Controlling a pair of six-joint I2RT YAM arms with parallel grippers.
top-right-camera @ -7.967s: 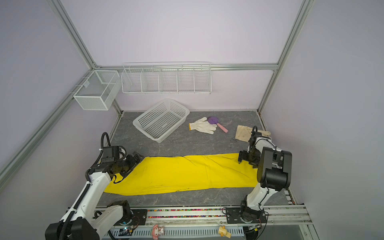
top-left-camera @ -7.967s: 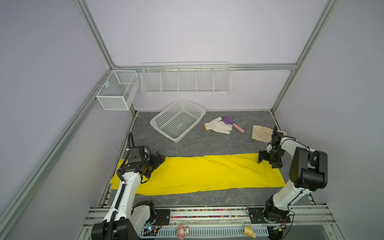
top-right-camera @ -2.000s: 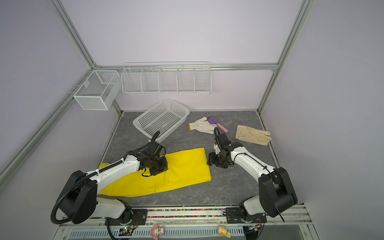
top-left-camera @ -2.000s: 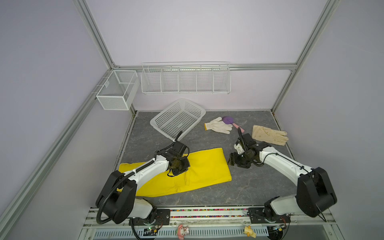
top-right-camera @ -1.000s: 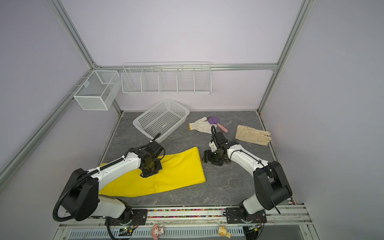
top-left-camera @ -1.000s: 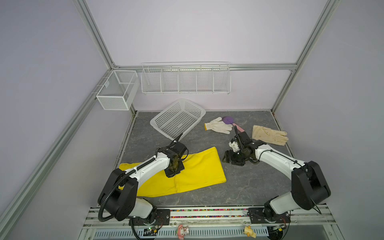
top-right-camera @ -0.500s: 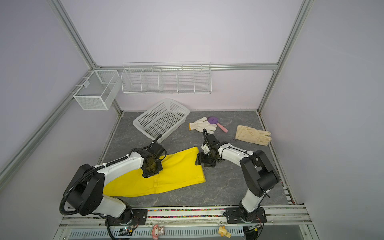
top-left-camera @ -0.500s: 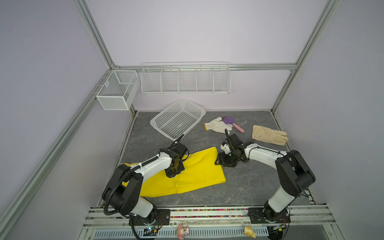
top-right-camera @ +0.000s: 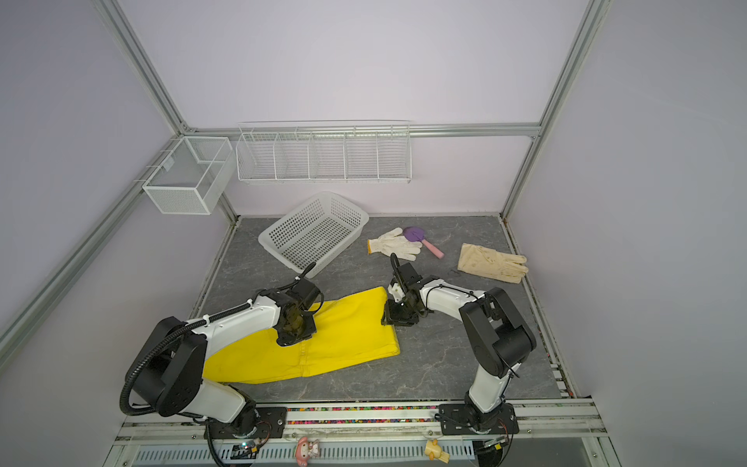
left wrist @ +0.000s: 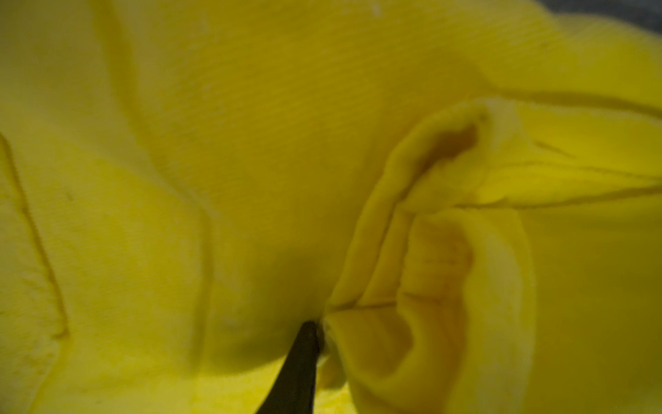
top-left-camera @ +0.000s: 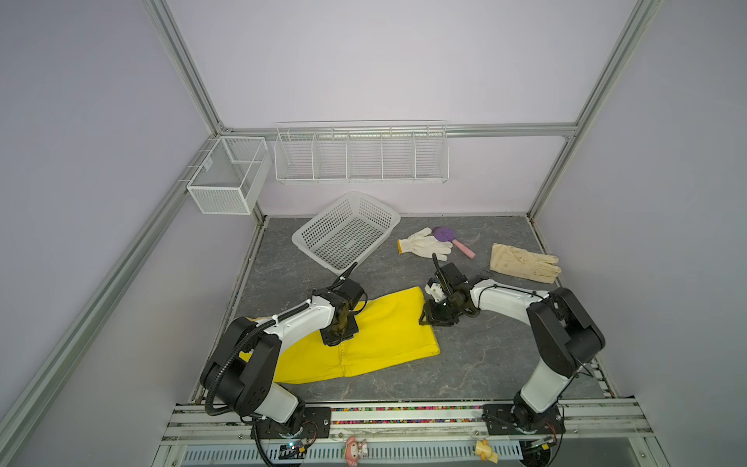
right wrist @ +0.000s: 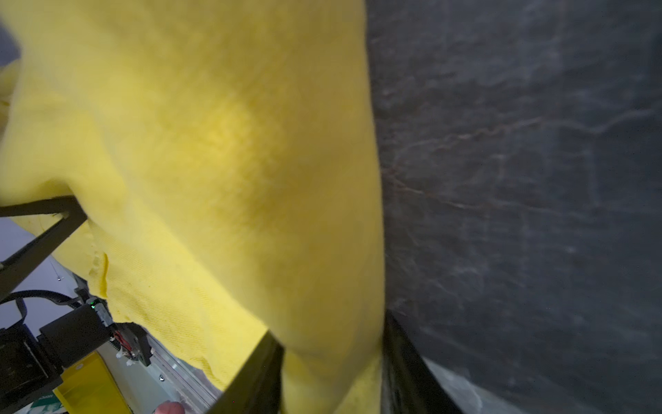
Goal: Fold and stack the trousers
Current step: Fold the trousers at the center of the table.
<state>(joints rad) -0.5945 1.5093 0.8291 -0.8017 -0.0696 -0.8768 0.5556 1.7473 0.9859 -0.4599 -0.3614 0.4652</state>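
Note:
The yellow trousers (top-left-camera: 384, 335) (top-right-camera: 343, 339) lie folded over on the grey table, with the fold at their right end. My left gripper (top-left-camera: 338, 333) (top-right-camera: 293, 333) presses down on the middle of the cloth. In the left wrist view only one dark finger (left wrist: 297, 365) shows, beside bunched fabric (left wrist: 430, 269); the other finger is hidden. My right gripper (top-left-camera: 433, 319) (top-right-camera: 393, 319) sits at the middle of the fold. In the right wrist view its jaws (right wrist: 329, 344) are closing on the folded edge of the trousers (right wrist: 233, 161), and cloth fills the gap.
A white plastic basket (top-left-camera: 319, 258) lies tilted behind the trousers. A white knit glove (top-left-camera: 424, 244), a purple scoop (top-left-camera: 444, 233) and a cream glove (top-left-camera: 523, 263) lie at the back right. A wire shelf (top-left-camera: 361, 153) and a mesh box (top-left-camera: 226, 174) hang on the walls.
My right gripper has slid left to the fold's edge and its jaws have narrowed onto the cloth. The left gripper has come down onto the middle of the trousers.

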